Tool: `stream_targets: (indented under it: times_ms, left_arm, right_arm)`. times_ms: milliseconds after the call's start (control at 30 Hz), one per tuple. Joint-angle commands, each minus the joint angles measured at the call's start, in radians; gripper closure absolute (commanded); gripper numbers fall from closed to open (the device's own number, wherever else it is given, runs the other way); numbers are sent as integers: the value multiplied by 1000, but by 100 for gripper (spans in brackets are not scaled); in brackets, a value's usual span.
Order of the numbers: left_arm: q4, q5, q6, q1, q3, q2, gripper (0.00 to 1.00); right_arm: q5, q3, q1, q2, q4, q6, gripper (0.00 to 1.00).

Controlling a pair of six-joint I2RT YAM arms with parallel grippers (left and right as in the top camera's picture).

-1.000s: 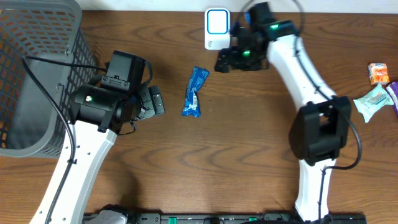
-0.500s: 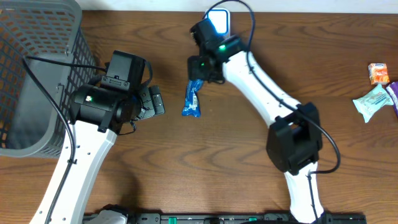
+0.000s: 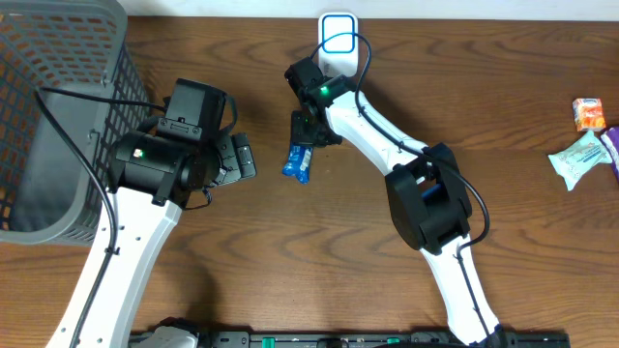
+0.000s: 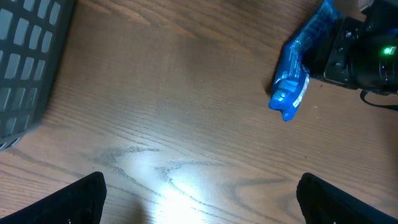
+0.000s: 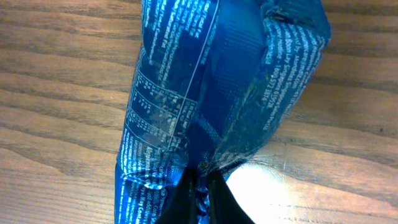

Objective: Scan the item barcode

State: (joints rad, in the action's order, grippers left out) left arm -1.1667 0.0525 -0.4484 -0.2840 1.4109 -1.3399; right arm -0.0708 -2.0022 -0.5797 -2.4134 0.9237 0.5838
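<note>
Currently my right arm stretches toward eleven o'clock, right gripper (image 3: 304,133) pinching the blue packet (image 3: 299,162) at six o'clock of the scanner (image 3: 337,37). My left gripper (image 3: 240,158) sits spread at the packet's nine o'clock.

Overhead cam gives me bright, even light from above; shadows under both arms are soft, no blur. Left wrist view: white glare patch on the table (image 4: 168,180), grain washed out there. My left fingers (image 4: 74,202) are dark and out of focus at the bottom corners, basket (image 4: 25,56) soft too. Right wrist view: blue packet (image 5: 205,93) v. close, print sharp, glare on the wood beside it.
</note>
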Motion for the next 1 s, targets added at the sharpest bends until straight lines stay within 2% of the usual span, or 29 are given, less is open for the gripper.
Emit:
stream_targets:
  times_ms: [0,200,400,567,867,933,967]
  left_arm:
    - [-3,12,-9,4,-2,-5,2]
    - [-3,12,-9,4,-2,-5,2]
    - [-3,12,-9,4,-2,-6,2]
    - [-3,12,-9,4,-2,-5,2]
    - [-3,12,-9,4,-2,-5,2]
    - [-3,12,-9,4,-2,-5,2]
    - [-3,12,-10,4,-2,-5,2]
  right_arm:
    - [14,2,-1,-15,52,-40,99]
    - [181,2,6,14,279,-39,99]
    - [284,2,6,51,425,-34,99]
    - [435,2,16,81,510,31,99]
    - [377,2,62,125,498,27,97]
    - [317,2,63,131,478,-22,98]
    - [268,2,60,132,461,-83,94]
